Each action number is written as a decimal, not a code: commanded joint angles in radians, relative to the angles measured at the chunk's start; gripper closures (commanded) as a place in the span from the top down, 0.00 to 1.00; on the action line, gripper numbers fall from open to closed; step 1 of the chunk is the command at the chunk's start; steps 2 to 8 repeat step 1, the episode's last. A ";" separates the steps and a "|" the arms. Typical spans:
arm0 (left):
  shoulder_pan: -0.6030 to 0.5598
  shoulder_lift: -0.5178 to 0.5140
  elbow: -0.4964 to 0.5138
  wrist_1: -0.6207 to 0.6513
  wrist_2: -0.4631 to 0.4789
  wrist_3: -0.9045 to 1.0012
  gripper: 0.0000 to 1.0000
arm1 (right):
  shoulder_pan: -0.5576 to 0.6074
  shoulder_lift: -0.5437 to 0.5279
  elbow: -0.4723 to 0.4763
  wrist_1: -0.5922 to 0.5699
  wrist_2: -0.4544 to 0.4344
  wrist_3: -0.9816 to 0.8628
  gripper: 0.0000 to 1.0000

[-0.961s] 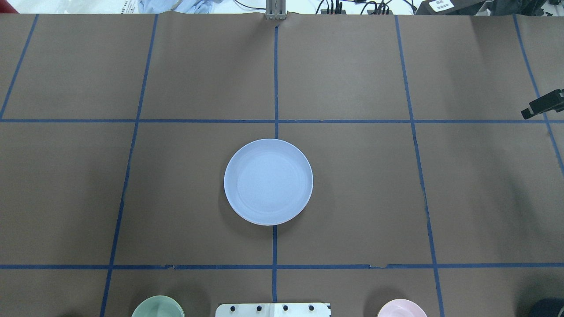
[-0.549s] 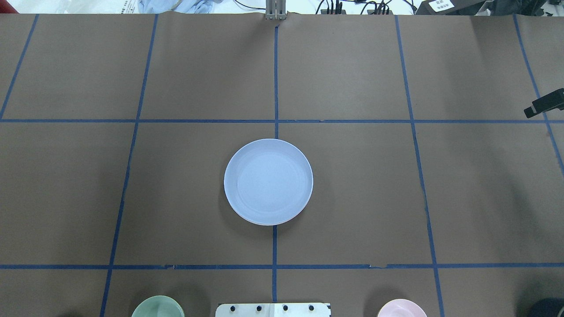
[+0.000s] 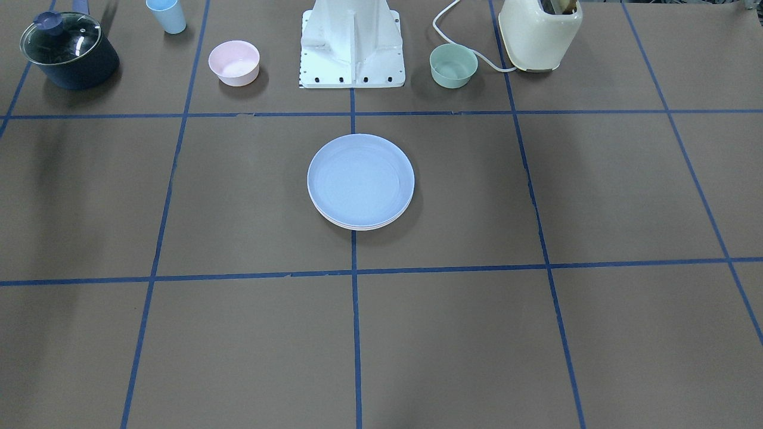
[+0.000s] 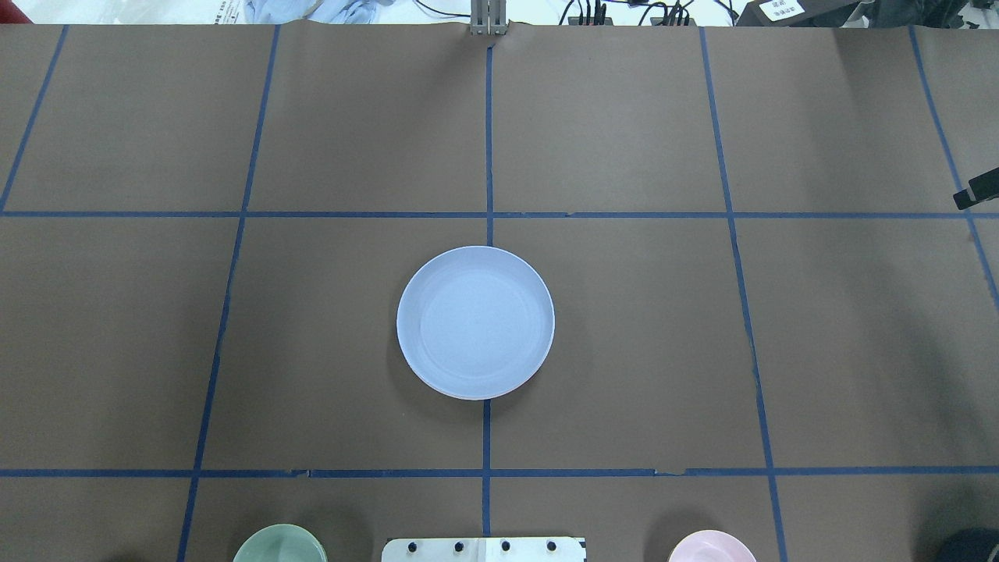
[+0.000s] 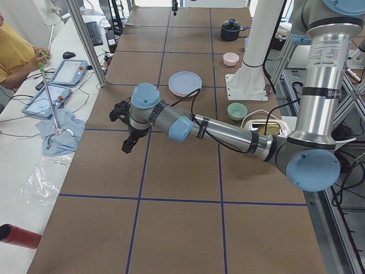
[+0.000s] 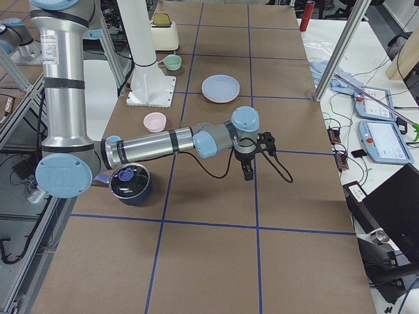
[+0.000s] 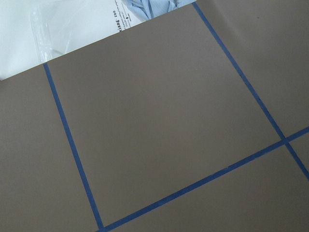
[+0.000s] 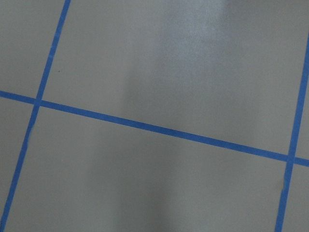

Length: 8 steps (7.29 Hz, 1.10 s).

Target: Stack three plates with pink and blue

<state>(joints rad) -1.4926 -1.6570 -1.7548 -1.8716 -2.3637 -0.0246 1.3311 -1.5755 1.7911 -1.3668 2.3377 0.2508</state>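
Observation:
The light blue plate (image 4: 475, 321) lies at the table's centre, on top of a stack. In the front-facing view, pale rims (image 3: 358, 226) of plates under the blue plate (image 3: 360, 179) show at its near edge; the pink and cream plates are otherwise hidden. My left gripper (image 5: 128, 144) hangs over bare table far to the left of the stack; I cannot tell whether it is open. Of my right gripper (image 6: 247, 171), only a black tip (image 4: 978, 190) shows at the overhead view's right edge; I cannot tell its state. Both wrist views show bare table.
Along the robot's side stand a small pink bowl (image 3: 234, 62), a small green bowl (image 3: 453, 65), a light blue cup (image 3: 167, 15), a dark pot with a glass lid (image 3: 68, 50), a cream toaster (image 3: 539, 33) and the white robot base (image 3: 353, 44).
The black tip of my right gripper has slid further right, toward the overhead view's edge. The stack of plates has not moved.

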 commanded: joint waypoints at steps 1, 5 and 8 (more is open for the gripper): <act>0.000 -0.001 0.001 -0.004 0.003 0.000 1.00 | 0.002 -0.003 0.002 0.002 0.000 -0.001 1.00; 0.000 -0.001 0.001 -0.004 0.003 0.000 1.00 | 0.002 -0.003 0.002 0.002 0.000 -0.001 1.00; 0.000 -0.001 0.001 -0.004 0.003 0.000 1.00 | 0.002 -0.003 0.002 0.002 0.000 -0.001 1.00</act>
